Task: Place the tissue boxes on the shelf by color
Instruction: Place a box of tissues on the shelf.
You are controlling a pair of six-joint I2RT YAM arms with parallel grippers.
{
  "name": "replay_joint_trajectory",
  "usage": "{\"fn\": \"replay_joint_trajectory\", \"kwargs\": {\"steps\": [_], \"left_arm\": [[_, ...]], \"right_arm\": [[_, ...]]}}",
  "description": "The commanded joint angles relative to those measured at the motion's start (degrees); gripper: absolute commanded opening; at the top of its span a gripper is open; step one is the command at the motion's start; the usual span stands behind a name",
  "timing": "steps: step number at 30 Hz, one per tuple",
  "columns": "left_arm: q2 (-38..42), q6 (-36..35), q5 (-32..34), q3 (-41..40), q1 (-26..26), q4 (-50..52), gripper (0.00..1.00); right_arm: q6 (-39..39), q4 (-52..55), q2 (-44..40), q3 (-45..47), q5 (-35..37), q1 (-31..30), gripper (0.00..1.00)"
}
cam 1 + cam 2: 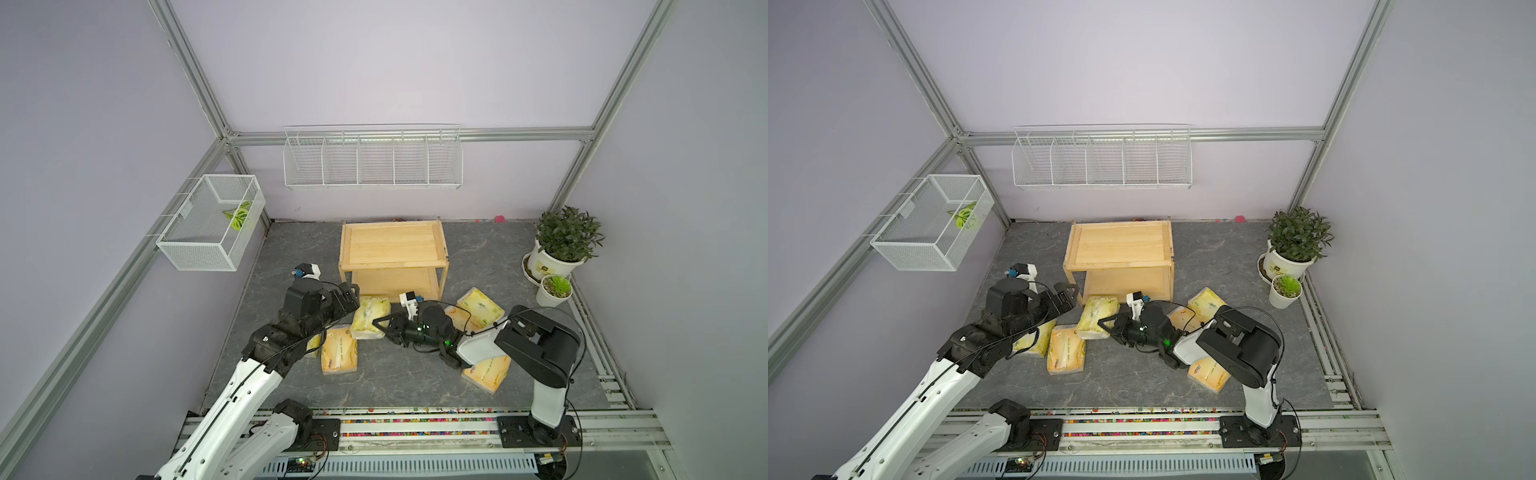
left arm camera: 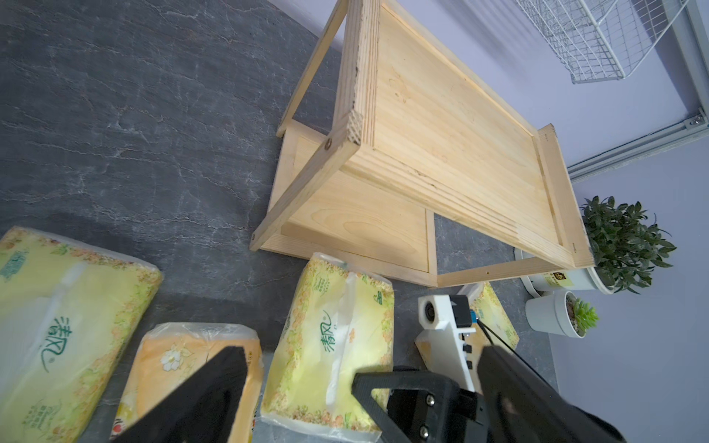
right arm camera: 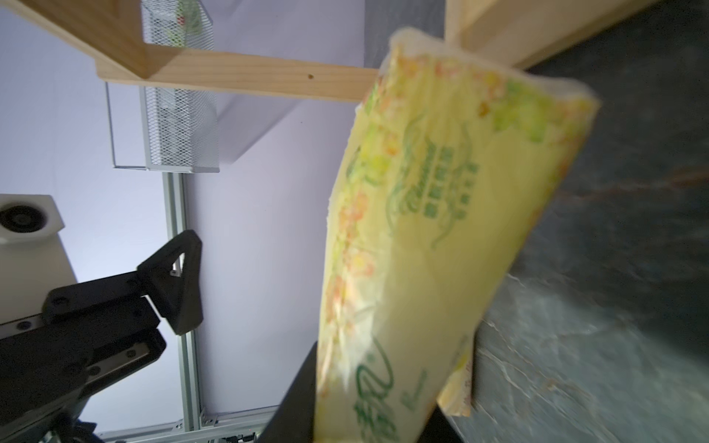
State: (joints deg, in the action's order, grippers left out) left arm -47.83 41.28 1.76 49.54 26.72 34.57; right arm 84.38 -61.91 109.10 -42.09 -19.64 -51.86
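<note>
Nearest: orange pack, half hidden under right arm; second orange pack flat on grey marbled mat; right gripper clamped on soft, crinkly yellow-green pack, tilted just before the pale wooden shelf; left gripper spread wide, hovering beside it; white wire rack, mesh basket, potted plants beyond.

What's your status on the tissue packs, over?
Right gripper shut on yellow-green tissue pack before the wooden shelf. Left gripper open, hovering at shelf's front corner. Shelf bare.
</note>
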Motion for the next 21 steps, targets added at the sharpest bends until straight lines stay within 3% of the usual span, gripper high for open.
{"fn": "replay_joint_trajectory", "kwargs": {"steps": [1, 21], "left_arm": [[0.81, -1.51, 1.05, 2.47, -0.45, 1.28, 1.00], [-5.75, -4.43, -0.69, 10.39, -3.04, -0.70, 1.00]], "right_arm": [[-1.89, -0.45, 2.50, -2.73, -1.68, 2.02, 0.30], [-2.69, 0.26, 13.94, -16.02, -4.01, 7.42, 0.30]]}}
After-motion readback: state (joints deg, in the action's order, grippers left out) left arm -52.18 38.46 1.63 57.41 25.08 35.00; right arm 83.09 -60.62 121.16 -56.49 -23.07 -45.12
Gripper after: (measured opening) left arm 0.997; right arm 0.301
